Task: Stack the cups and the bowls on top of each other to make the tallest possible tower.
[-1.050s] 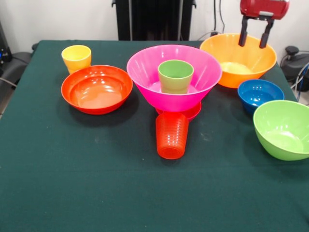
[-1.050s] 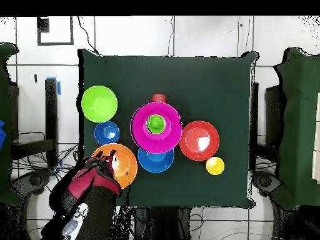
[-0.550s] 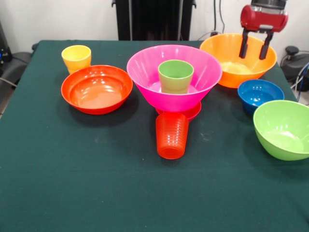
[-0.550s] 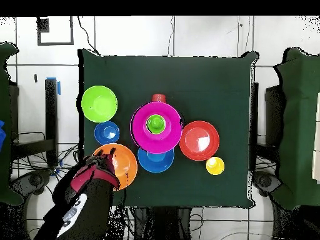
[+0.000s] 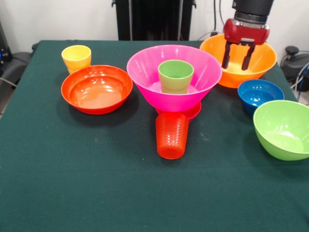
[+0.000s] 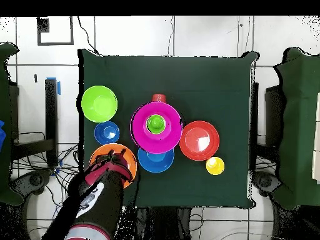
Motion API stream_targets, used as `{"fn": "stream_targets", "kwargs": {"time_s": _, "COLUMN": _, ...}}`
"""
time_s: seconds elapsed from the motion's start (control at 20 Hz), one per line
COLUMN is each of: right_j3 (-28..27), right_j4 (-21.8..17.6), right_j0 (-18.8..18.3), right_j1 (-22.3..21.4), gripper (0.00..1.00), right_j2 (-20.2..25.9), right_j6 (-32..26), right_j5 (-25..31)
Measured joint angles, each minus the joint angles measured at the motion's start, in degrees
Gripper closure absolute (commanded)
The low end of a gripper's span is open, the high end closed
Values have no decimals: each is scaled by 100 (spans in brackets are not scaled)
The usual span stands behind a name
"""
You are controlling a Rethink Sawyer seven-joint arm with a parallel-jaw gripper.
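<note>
Near the middle of the dark green table [image 5: 72, 183] stands the tower [image 5: 174, 79] so far: a large pink bowl [image 5: 145, 72], upright with its mouth open to the ceiling, and a light green cup [image 5: 175, 76] standing upright inside it. The pink bowl rests on a small magenta bowl [image 5: 193, 112], of which only a rim shows beneath it. Its long axis runs straight up, though the pile is wider than tall.

Just in front of the tower an orange-red ribbed cup [image 5: 172, 135] lies alone on its side on the cloth. To one side, in the front view, sit a wide shallow red-orange bowl [image 5: 96, 89] and, behind it, a yellow cup [image 5: 76, 58]. To the other side sit a small dark blue bowl [image 5: 259, 94] and a lime green bowl [image 5: 284, 128]. The overhead view also shows a medium blue bowl [image 6: 154, 160] partly tucked under the pink bowl's edge.

The gripper [image 5: 237, 56] hangs over the large yellow-orange bowl [image 5: 217, 48], its two black fingers spread apart and empty, pointing down into the bowl.

Judging by this layout, the task is at an early stage: only three pieces are piled, and seven remain loose on the table.
</note>
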Motion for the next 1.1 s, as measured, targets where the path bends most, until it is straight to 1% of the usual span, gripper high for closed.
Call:
{"fn": "stream_targets", "kwargs": {"time_s": 0.2, "right_j3": -5, "right_j4": 1, "right_j0": 119, "right_j1": 79, "gripper": 0, "right_j2": -87, "right_j6": 0, "right_j5": -1}}
{"fn": "stream_targets", "kwargs": {"time_s": 0.45, "right_j3": -25, "right_j4": 15, "right_j0": 475, "right_j1": 97, "gripper": 0, "right_j2": -256, "right_j6": 0, "right_j5": -1}}
{"fn": "stream_targets", "kwargs": {"time_s": 0.7, "right_j3": -38, "right_j4": 77, "right_j0": 713, "right_j1": 97, "gripper": 0, "right_j2": -366, "right_j6": 0, "right_j5": -1}}
{"fn": "stream_targets", "kwargs": {"time_s": 1.1, "right_j3": -98, "right_j4": 137, "right_j0": 793, "right_j1": 100, "gripper": 0, "right_j2": -428, "right_j6": 0, "right_j5": -13}}
